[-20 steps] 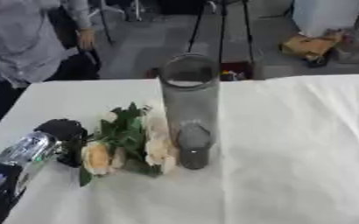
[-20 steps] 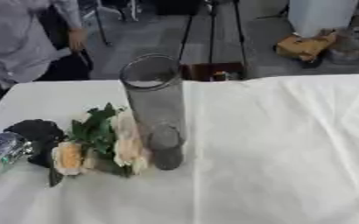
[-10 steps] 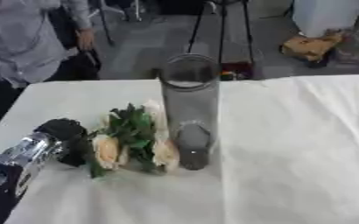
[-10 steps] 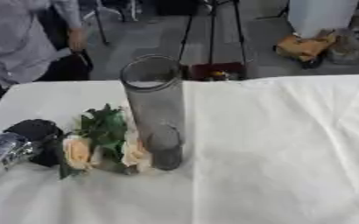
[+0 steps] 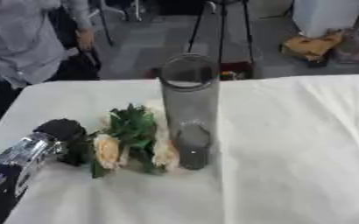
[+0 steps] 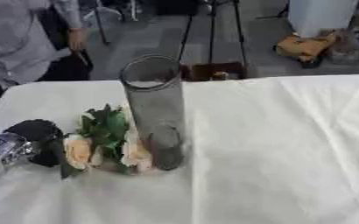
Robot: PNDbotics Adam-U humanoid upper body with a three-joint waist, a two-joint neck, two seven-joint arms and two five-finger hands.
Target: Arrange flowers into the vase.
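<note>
Several cream flowers (image 5: 110,148), green leaves, beside clear vase (image 5: 188,111).

All we can see of our own body is the left arm (image 5: 14,168) coming in from the lower left corner. It's shiny silver metal near the wrist, with a black casing further back toward the edge. The left hand (image 5: 60,130) at the end is a dark black rounded lump, pretty blurry.
</note>
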